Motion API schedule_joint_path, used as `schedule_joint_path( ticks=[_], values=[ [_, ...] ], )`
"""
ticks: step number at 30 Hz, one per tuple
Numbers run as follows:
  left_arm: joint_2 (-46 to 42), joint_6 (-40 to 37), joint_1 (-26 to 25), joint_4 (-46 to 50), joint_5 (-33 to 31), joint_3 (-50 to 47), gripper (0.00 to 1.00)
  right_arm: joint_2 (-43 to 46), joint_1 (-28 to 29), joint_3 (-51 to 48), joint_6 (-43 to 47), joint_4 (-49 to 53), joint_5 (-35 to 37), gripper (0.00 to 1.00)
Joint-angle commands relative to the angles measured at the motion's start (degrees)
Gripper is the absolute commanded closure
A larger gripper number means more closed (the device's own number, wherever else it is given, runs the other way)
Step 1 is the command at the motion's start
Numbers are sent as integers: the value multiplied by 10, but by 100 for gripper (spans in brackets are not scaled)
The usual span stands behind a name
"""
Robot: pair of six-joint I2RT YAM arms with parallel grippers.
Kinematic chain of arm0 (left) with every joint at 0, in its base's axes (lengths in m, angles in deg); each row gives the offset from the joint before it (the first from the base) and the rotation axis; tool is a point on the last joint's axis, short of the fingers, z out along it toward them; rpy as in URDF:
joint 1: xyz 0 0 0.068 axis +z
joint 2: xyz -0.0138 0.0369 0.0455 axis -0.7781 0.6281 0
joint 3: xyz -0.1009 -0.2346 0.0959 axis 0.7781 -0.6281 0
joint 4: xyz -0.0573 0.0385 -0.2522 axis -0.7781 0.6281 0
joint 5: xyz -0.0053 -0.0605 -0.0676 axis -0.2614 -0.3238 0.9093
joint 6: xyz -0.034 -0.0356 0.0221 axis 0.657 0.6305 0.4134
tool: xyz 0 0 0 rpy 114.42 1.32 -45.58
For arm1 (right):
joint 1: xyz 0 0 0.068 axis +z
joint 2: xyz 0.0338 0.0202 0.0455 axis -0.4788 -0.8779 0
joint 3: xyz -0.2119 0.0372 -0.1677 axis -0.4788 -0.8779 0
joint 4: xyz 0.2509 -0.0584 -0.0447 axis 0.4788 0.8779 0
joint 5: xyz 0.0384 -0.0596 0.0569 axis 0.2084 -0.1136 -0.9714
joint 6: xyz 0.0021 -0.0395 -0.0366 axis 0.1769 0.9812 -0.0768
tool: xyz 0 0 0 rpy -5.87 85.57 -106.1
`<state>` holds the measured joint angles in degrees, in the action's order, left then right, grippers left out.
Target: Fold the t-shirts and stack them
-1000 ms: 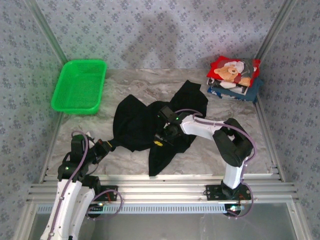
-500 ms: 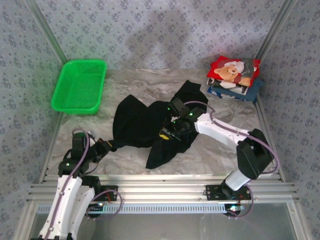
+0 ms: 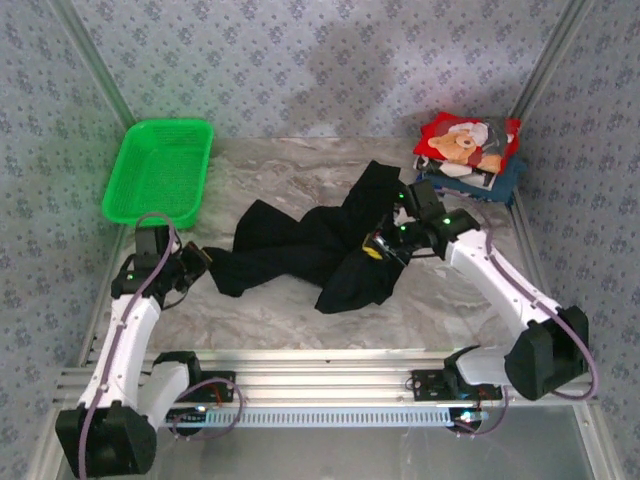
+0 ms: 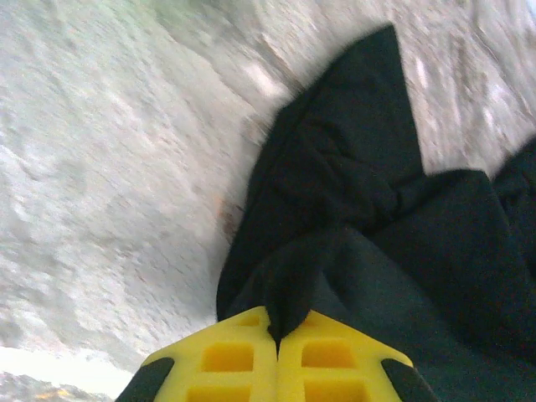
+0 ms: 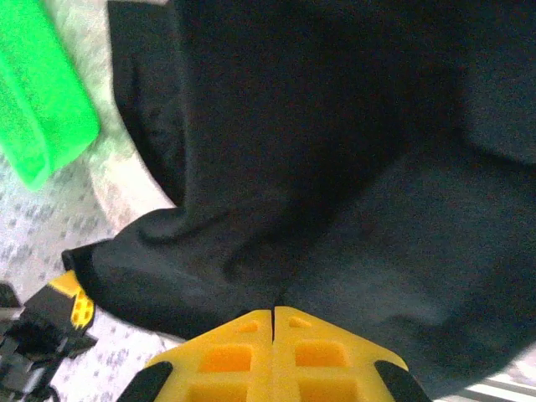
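Two grippers [image 4: 276,322] [image 5: 274,311] clamp black t-shirt [image 3: 300,250], seemingly stretched between.

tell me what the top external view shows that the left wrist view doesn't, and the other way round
Top external, not left wrist: the green basket, the stack of folded shirts, the right gripper shut on the black t-shirt. Left wrist, not top external: yellow pads pressed together on a pinch of cloth. Both: that t-shirt, the marble table, the left gripper holding it.

Grey-blue patterned walls [image 3: 300,60] w/ marble-look tabletop [image 3: 250,315], alu rails [image 3: 320,380] at near edge.
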<state>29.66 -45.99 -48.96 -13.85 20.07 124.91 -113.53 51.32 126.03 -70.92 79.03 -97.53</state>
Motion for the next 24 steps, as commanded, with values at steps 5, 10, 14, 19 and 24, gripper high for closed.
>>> schedule_joint_path(
  ticks=[5,10,14,19,24],
  values=[
    [32,-28,28,-1,-47,31,100,40,-72,-48,67,69,2,100],
    [29,-18,18,-64,8,36,100,62,-106,-82,59,2,-32,100],
    [21,-32,8,-89,25,96,100,81,-130,-45,60,-56,-66,100],
    [54,-67,9,-61,15,260,100,79,-195,91,77,-92,-118,100],
    [103,-116,19,-18,4,451,100,59,-271,241,67,-117,-160,100]
  ],
)
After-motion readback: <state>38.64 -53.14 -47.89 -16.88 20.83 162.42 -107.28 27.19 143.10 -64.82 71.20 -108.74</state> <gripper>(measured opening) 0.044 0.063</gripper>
